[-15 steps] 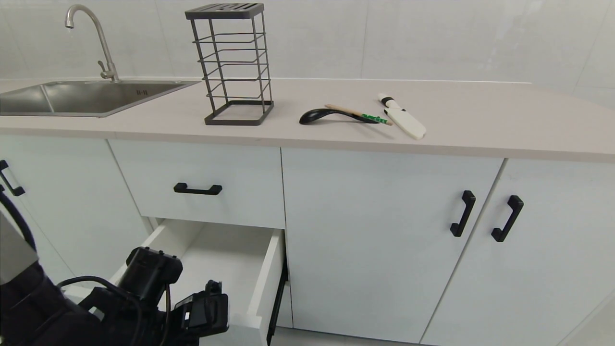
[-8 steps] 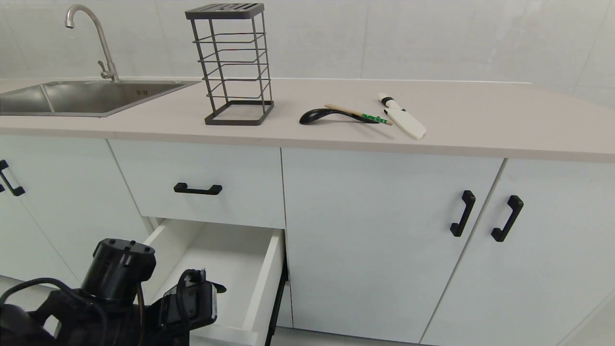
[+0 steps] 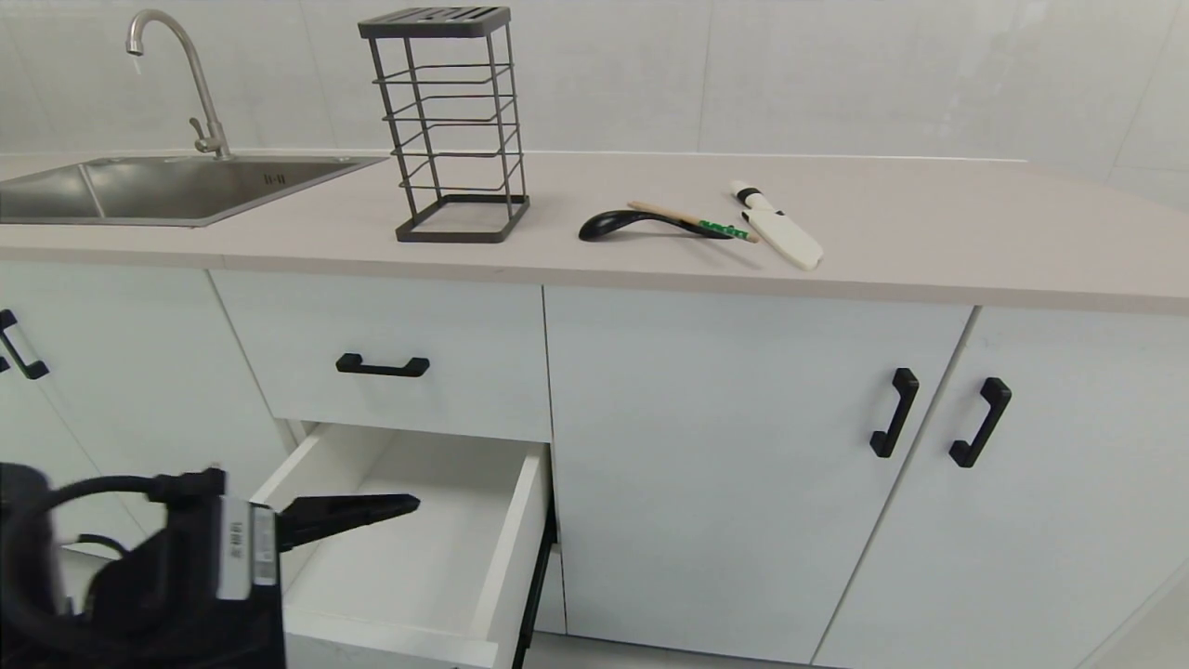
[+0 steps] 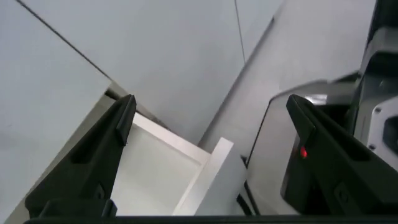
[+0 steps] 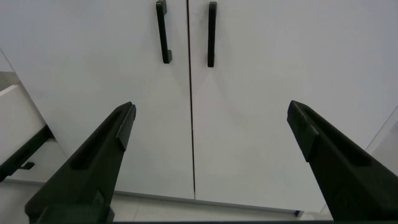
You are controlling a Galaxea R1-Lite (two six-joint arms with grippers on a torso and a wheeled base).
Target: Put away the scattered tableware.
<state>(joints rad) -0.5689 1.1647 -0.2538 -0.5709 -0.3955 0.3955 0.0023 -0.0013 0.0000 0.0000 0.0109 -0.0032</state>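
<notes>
On the counter [image 3: 929,242], spoon [image 3: 632,224], chopsticks [image 3: 692,220], white utensil [image 3: 782,239], drawer [image 3: 506,548] open

Pale tiled wall [image 3: 836,74], beige countertop [image 3: 929,232], steel sink [image 3: 186,181], white cabinets [image 3: 743,465], perhaps grey floor [image 3: 1156,639].

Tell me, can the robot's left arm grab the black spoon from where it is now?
Probably not yet. The left gripper hangs low by the open drawer, well below the countertop, and the black spoon lies up there. Nothing covers the spoon, so the arm would need to rise and reach forward and to the right.
</notes>
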